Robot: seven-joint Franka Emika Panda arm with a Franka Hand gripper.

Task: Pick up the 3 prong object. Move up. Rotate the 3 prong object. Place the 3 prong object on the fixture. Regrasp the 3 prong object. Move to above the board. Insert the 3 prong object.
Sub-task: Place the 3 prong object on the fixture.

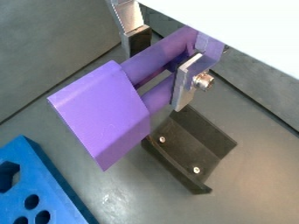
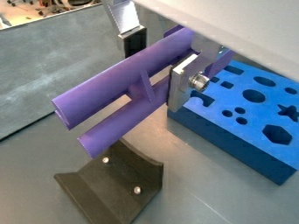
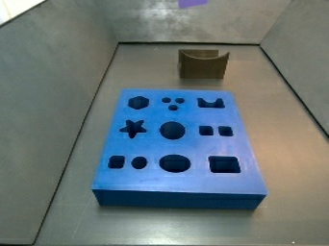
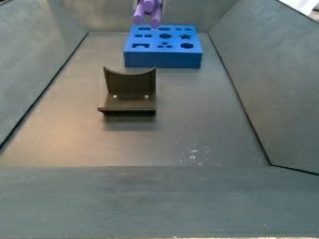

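The light-purple 3 prong object [image 1: 111,109] [image 2: 117,92] lies crosswise between the silver fingers of my gripper [image 1: 162,68] [image 2: 158,66], which is shut on it near one end. It hangs high in the air. One side view shows only a purple scrap and the other the prongs of the 3 prong object [image 3: 193,3] [image 4: 147,9] at the top edge, and the gripper itself is cut off there. Below it on the floor stands the dark fixture [image 1: 193,149] [image 2: 111,188] [image 3: 203,63] [image 4: 129,91]. The blue board [image 1: 17,162] [image 2: 222,131] [image 3: 244,144] [image 4: 187,58] lies flat beside the fixture.
Grey sloping walls [image 3: 64,106] [image 4: 37,84] close in the floor on all sides. The board's holes, a star, circles, squares and a hexagon, all face up with nothing in them.
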